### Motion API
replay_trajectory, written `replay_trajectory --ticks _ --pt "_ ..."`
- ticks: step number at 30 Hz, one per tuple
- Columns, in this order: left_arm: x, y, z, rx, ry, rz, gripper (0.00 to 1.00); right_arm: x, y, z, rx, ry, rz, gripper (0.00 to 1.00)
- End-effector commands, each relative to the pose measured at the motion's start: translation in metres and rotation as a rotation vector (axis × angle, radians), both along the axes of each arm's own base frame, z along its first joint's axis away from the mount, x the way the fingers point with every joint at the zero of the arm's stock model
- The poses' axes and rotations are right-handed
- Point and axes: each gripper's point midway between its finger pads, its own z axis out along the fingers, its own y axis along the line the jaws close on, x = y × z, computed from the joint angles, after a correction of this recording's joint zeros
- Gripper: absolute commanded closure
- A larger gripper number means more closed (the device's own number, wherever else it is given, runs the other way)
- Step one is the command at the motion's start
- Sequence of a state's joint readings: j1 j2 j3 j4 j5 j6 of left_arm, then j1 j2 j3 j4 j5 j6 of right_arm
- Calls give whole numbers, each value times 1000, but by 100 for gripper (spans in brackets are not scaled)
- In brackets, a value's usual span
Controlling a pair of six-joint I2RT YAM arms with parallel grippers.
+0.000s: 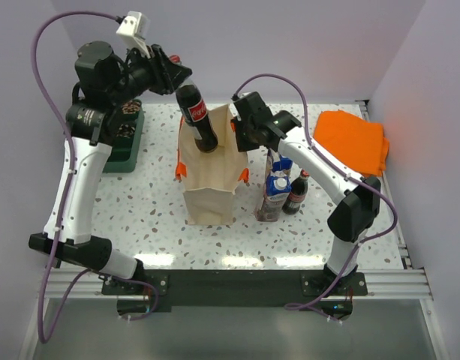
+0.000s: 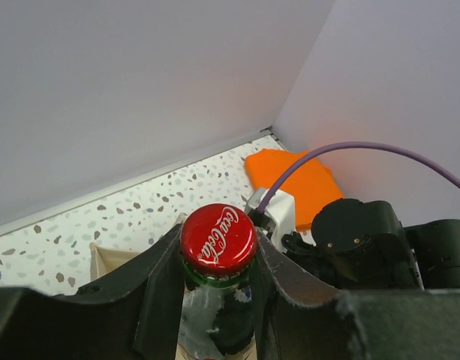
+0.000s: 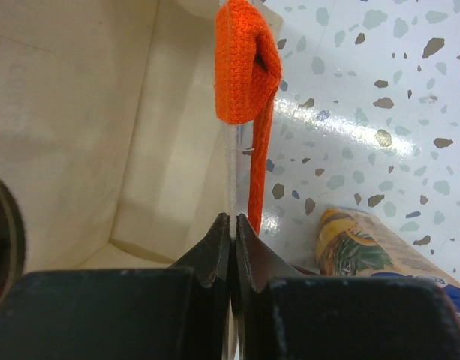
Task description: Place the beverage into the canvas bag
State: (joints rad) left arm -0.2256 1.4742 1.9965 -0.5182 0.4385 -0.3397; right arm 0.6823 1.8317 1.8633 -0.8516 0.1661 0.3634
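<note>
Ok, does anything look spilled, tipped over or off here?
Nothing spilled or fallen. The cola bottle hangs tilted from the left gripper, its base above the canvas bag, which stands upright with the right gripper pinching its rim.

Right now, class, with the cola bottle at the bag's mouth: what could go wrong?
The cola bottle hangs tilted from the left gripper by its neck; it could snag the rim of the canvas bag. The right gripper pinches only the rim's thin edge; a slip could close the mouth.
</note>
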Motion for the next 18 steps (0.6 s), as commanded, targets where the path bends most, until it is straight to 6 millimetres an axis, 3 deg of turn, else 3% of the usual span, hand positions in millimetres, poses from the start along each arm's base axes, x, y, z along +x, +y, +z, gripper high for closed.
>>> replay_trajectory --ticks 1,7,13,18 --pt "-4 -5 63 -80 -275 10 100 3 6 -4 -1 6 -11 100" --pt "20 -18 21 -57 -240 66 100 2 5 0 3 1 -6 100" --pt "30 -38 0 -25 -241 94 100 1 8 7 10 -8 6 100" --pt "39 -43 -17 -4 -265 167 100 0 9 11 -1 -21 11 100"
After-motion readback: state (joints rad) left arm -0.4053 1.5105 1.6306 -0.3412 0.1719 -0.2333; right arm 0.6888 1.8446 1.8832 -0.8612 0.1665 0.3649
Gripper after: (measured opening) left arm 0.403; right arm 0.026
